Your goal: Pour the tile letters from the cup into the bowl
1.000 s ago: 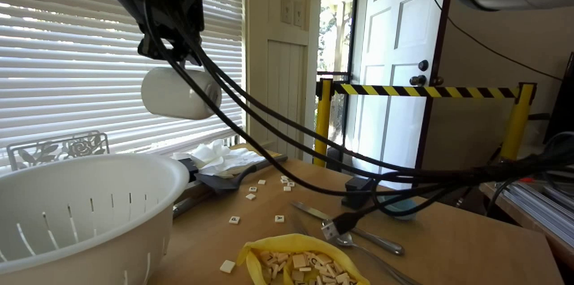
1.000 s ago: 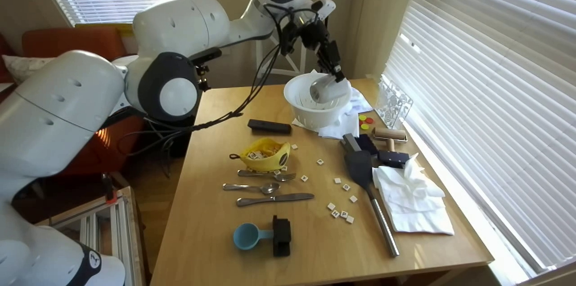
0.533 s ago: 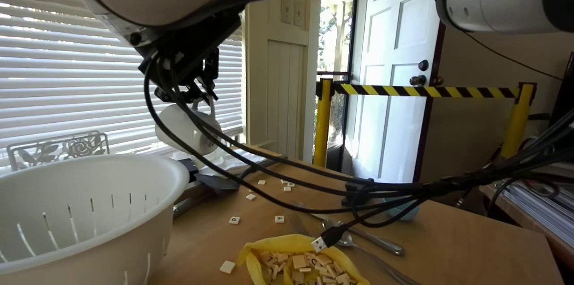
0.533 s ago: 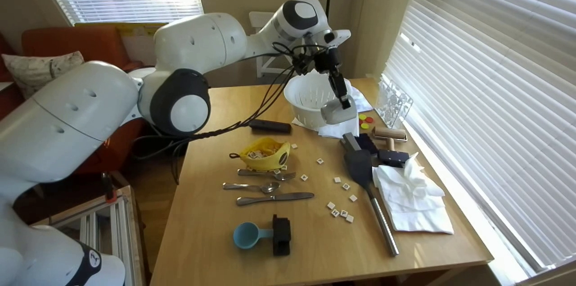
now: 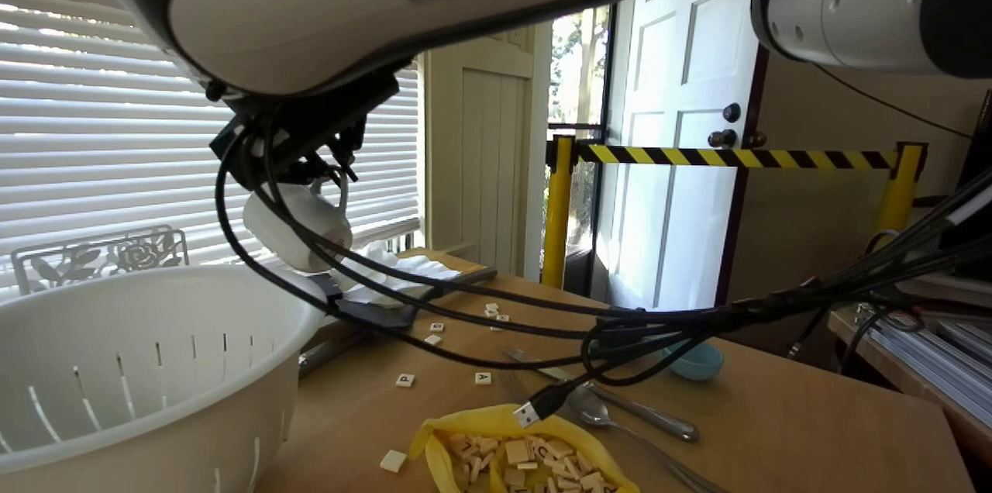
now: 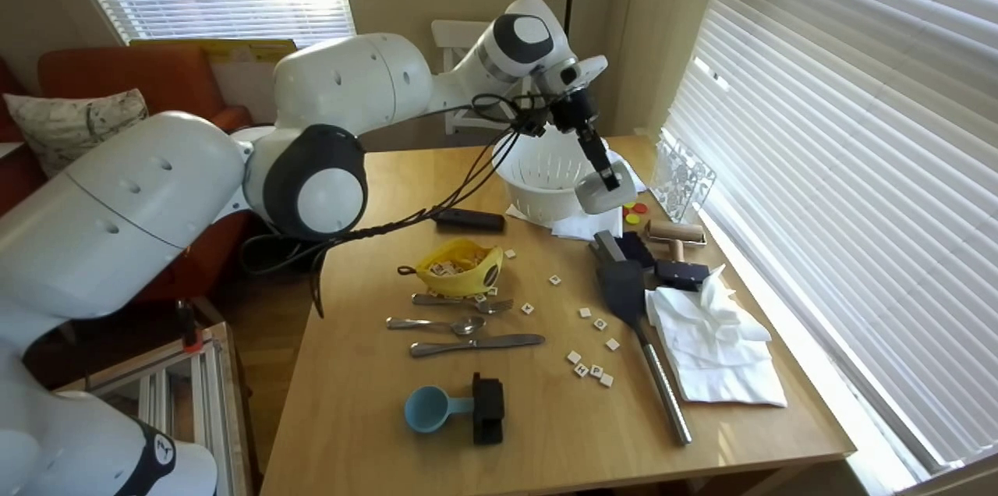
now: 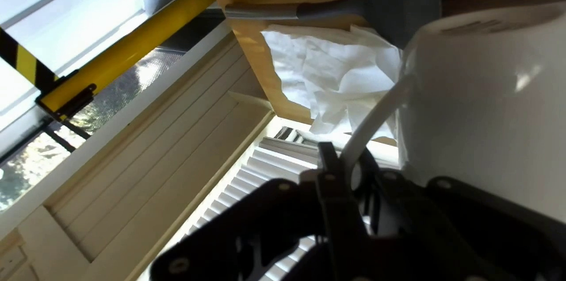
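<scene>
You have the gripper (image 7: 348, 161) closed on the handle (image 7: 375, 115) of the cup (image 6: 599, 202), which hangs tilted in the air near the big white bowl (image 6: 538, 207); the cup's inside is hidden from you. You can see letter tiles (image 6: 596, 371) scattered loose on the table (image 6: 374, 434), and more heaped in the yellow dish (image 6: 468, 283), which sits just beside the fork (image 6: 460, 302).

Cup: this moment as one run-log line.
cup: aloft, tipped sideways, near bowl | gripper: closed on its handle | tile letters: some loose on table | cup contents: not visible
</scene>
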You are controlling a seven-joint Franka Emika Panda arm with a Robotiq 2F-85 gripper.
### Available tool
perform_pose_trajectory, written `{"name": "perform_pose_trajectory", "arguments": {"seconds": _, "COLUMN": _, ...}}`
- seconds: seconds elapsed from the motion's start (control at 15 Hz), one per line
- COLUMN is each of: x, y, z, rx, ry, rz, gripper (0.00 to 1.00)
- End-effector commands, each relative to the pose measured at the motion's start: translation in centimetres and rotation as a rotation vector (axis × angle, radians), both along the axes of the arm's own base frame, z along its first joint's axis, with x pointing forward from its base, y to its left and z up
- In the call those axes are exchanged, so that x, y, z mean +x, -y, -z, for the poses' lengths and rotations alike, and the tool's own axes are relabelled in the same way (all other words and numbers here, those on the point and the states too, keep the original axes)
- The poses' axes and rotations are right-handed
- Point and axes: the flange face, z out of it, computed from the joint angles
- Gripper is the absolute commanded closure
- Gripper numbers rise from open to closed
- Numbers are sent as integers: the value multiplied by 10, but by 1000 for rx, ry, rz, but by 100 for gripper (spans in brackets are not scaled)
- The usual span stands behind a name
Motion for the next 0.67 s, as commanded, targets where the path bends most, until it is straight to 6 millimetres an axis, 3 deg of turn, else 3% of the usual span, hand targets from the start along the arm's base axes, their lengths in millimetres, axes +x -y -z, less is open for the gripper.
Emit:
{"name": "perform_pose_trajectory", "arguments": {"seconds": 0.0, "x": 11, "y": 14, "z": 29, "rx": 54, "ry": 158, "rz": 89, "gripper": 97}}
{"name": "perform_pose_trajectory", "arguments": {"seconds": 0.33, "x": 12, "y": 29, "z": 66, "rx": 103, "ry": 307, "rz": 259, "gripper": 97}}
{"name": "perform_pose_trajectory", "arguments": {"seconds": 0.6, "x": 19, "y": 24, "z": 74, "rx": 85, "ry": 470, "rz": 270, "gripper": 97}}
